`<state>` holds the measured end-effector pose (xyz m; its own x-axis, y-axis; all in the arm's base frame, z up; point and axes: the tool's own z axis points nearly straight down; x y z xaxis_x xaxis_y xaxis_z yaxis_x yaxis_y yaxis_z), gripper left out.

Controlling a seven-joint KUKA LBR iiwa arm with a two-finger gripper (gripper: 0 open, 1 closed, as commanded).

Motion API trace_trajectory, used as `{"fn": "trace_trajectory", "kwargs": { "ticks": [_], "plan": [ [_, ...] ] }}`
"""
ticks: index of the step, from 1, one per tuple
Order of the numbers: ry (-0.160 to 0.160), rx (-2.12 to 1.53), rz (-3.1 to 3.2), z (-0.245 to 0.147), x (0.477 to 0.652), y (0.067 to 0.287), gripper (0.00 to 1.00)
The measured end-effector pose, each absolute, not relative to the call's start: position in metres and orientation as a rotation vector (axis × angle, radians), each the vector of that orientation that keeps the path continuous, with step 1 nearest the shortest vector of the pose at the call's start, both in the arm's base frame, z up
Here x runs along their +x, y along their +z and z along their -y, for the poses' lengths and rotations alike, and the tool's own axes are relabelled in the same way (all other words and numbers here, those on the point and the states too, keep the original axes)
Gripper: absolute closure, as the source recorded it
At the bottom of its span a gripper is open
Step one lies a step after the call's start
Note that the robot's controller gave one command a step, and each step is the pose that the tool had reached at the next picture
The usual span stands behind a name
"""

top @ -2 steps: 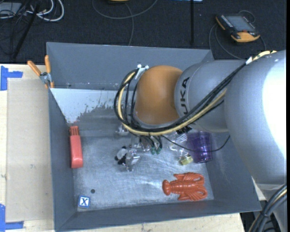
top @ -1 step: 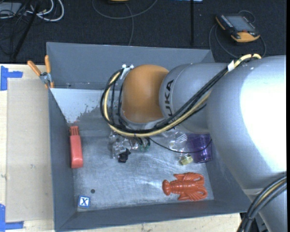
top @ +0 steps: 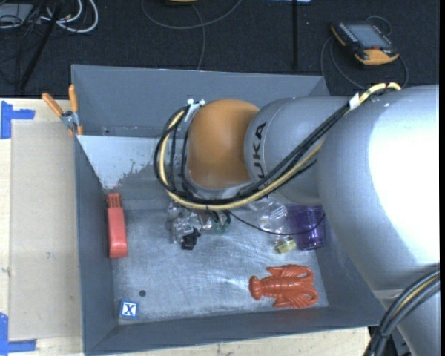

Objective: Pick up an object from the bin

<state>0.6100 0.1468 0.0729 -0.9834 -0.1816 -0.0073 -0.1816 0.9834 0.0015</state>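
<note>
Grey metal bin (top: pixel 93 273), its floor scuffed and scratched; dark floor (top: pixel 133 43) with cables (top: pixel 200 32) beyond. The gripper (top: pixel 187 232) hangs low over the bare middle, apart or together I cannot tell. A knobbly red plastic lobster (top: pixel 285 286) lies front right, a flat red brush (top: pixel 117 232) left, perhaps a translucent purple cup (top: pixel 309 227) right

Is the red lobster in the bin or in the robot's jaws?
In the bin: the lobster lies on its floor, apart from the jaws.
</note>
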Motion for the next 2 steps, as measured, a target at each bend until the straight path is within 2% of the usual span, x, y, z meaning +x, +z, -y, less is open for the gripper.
{"fn": "trace_trajectory", "kwargs": {
  "ticks": [1,2],
  "plan": [
    [-0.001,-0.267,-3.137,-0.149,0.591,0.120,1.00],
    [0.001,-0.268,-3.130,-0.159,0.613,0.181,1.00]
  ]
}}
